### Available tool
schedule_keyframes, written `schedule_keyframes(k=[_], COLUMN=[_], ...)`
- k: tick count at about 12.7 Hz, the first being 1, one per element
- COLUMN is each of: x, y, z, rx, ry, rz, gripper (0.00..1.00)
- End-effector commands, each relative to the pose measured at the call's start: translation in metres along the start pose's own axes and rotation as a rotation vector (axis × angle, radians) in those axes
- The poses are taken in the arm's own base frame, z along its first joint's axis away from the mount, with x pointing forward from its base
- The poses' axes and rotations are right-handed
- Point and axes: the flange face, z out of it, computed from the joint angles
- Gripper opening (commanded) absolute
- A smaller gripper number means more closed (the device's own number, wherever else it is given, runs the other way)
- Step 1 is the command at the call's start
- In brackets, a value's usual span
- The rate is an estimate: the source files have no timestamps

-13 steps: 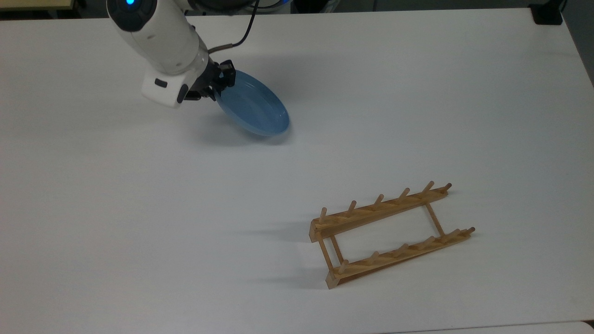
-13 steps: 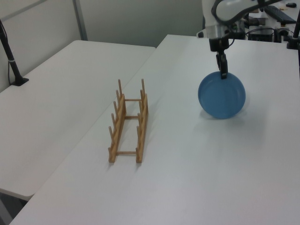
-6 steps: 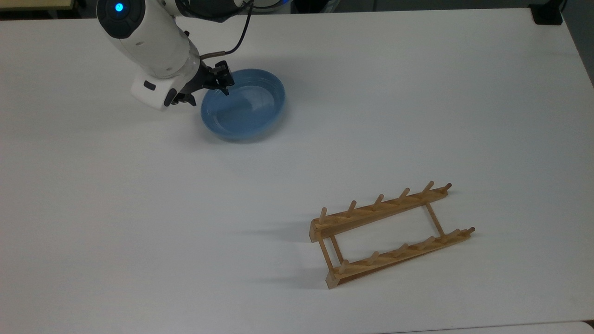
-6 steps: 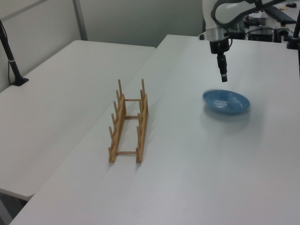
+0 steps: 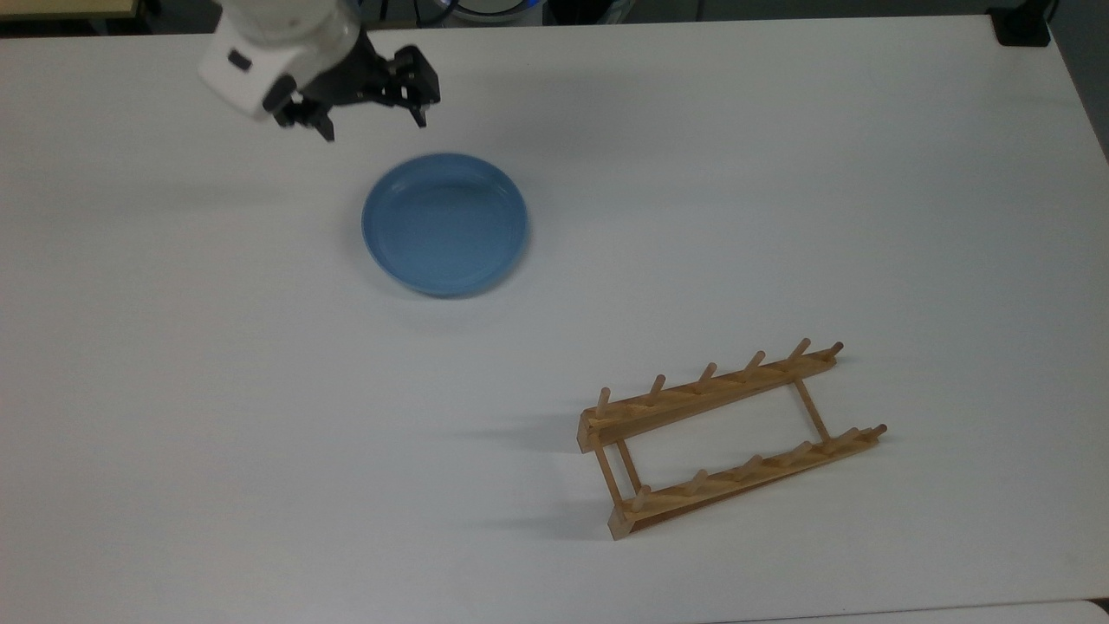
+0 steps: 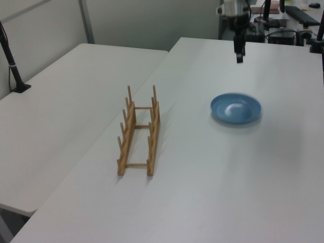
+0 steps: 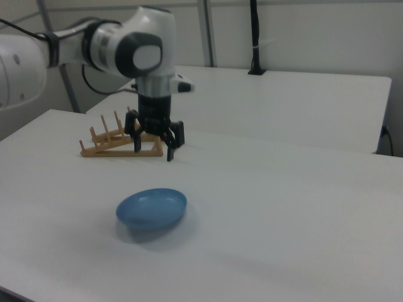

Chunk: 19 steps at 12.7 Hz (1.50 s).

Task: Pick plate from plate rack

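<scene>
Toward the far left corner of the tabletop (image 5: 780,173) in the top view, the hand (image 5: 371,117) hangs in the air with its 2 fingers spread apart, gripping nothing. Just beside it, nearer the tabletop's middle, the plate (image 5: 444,224) rocks face up, still tilted. Well apart, toward the near right edge, the plate rack (image 5: 728,438) stands bare. Little looks risky now: the plate is still rocking but well inside the edges, and only a low sweep of the arm could knock it.
</scene>
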Motion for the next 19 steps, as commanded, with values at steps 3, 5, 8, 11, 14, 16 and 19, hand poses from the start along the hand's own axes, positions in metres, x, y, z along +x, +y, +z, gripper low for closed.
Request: schedule_keyframes(k=[3, 5, 8, 11, 14, 16, 19], x=[-0.045, -0.063, -0.078, -0.078, -0.066, -0.060, -0.059], y=[-0.038, -0.050, -0.068, -0.076, -0.067, -0.064, -0.066], z=[-0.078, -0.100, -0.119, -0.125, -0.132, -0.132, -0.133], rx=[-0.035, -0.050, -0.010, 0.001, -0.006, -0.020, -0.049], ry=[0.090, 0.119, 0.162, 0.211, 0.324, 0.354, 0.361], rz=[0.171, 0.184, 0.229, 0.227, 0.230, 0.231, 0.223], gripper=[1.00, 1.00, 1.00, 1.00, 1.00, 1.00, 1.00])
